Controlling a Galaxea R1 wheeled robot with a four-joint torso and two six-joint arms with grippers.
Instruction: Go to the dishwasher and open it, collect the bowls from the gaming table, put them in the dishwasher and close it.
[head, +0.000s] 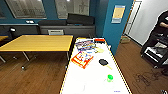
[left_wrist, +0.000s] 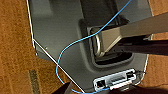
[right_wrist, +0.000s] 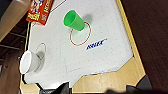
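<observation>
1. Gaming table (head: 96, 75) directly ahead: white bench top carrying green cup (right_wrist: 74, 20), white bowl (right_wrist: 29, 62), apparently a paddle (head: 104, 62), boxes (head: 82, 59).
2. State of fingers: cannot tell, either arm.

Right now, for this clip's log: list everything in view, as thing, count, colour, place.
gaming table: one, white top with yellow sides, directly ahead
green cup: one, green, upright on the gaming table near a red ring marking
white bowl: one, white, at the gaming table's edge, apart from the green cup
red box: one, red and orange, lying flat mid-table
paddle: one, dark head with pale handle, beside the red box
colourful boxes: number unclear, far end of the gaming table
wooden table: one, yellow-brown top, to the left
wood floor: brown, all around
person: one, dark clothing, at the right edge by a dark cart
blue cable: one, blue, across the robot's dark plate
</observation>
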